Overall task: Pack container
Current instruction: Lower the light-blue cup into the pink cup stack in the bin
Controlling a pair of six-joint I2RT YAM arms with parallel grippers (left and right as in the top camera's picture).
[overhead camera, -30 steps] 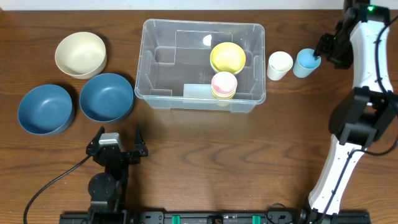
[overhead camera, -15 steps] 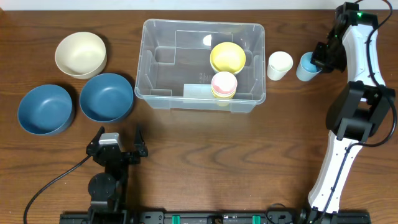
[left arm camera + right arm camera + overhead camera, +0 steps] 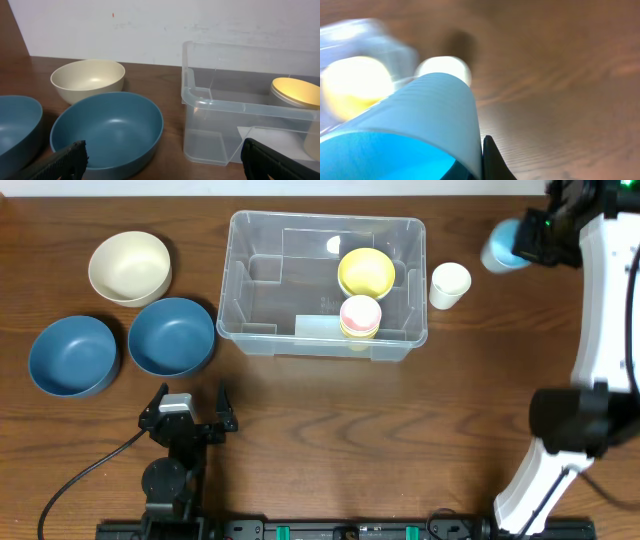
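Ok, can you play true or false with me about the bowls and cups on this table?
1. The right gripper holds a blue cup. True.
2. The yellow bowl sits outside the container. False: it is inside the container.
3. Two blue bowls lie left of the container. True.
4. The white cup is in the container. False: it stands on the table, right of the container.
5. The left gripper has its fingers around a bowl. False: they are open and empty.
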